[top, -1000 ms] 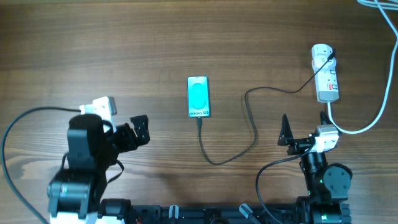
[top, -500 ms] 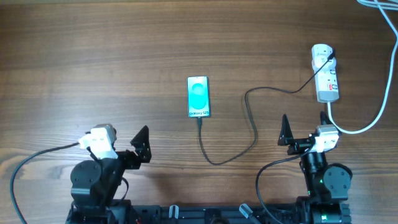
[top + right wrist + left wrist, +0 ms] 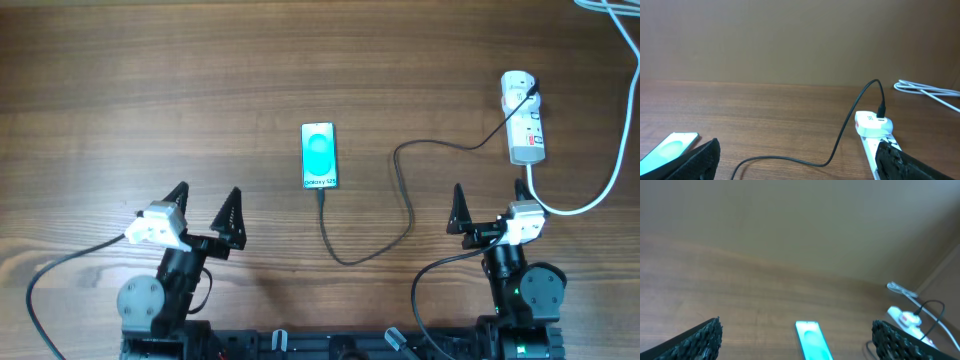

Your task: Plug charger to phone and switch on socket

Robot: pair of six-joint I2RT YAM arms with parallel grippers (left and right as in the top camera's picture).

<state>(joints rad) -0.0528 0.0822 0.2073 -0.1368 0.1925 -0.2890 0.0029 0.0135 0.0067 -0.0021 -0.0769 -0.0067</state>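
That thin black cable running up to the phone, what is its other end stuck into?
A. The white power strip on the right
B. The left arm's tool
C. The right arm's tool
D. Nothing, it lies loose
A: the charger loops across the table from the near end of the phone to the socket, where its black plug sits in the far end.

A black cable [image 3: 846, 125] arcs from the socket [image 3: 873, 125] down across the table [image 3: 765, 107]. The phone [image 3: 671, 147] lies left of the socket.
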